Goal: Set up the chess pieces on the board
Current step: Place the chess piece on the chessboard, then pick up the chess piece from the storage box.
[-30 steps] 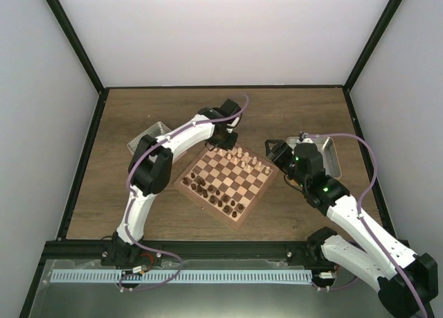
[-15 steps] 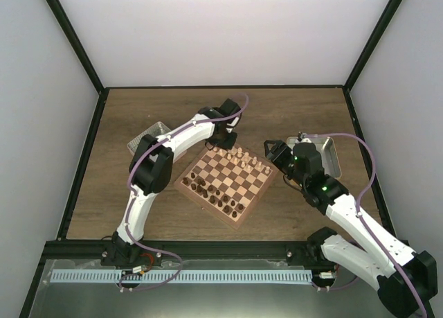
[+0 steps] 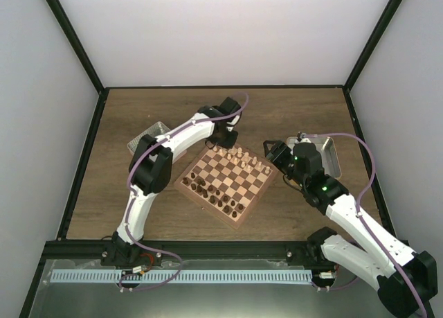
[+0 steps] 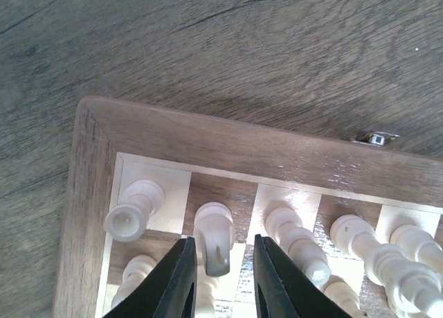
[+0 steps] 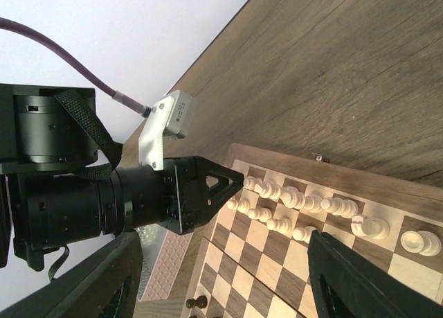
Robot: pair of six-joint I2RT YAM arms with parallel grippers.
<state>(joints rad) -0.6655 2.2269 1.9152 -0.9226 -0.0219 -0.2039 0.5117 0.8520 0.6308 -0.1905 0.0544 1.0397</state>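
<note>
Between end effector [image 4: 223, 245] fingers [image 4: 173, 283], chess piece [image 4: 212, 235]

A brown wood-grain table [image 3: 291, 113] fills the bottom of a box-like booth. 3 plain white walls close it in: a back wall [image 3: 221, 34], a left wall [image 3: 34, 124] and a right wall [image 3: 412, 110]. 2 black posts [image 3: 73, 37] rise at the back corners, and black strips [image 3: 83, 165] edge the tabletop. Along the near edge lies a grey metal shelf [image 3: 242, 301] with a white slotted strip [image 3: 180, 276]. The light is soft and even.
</note>
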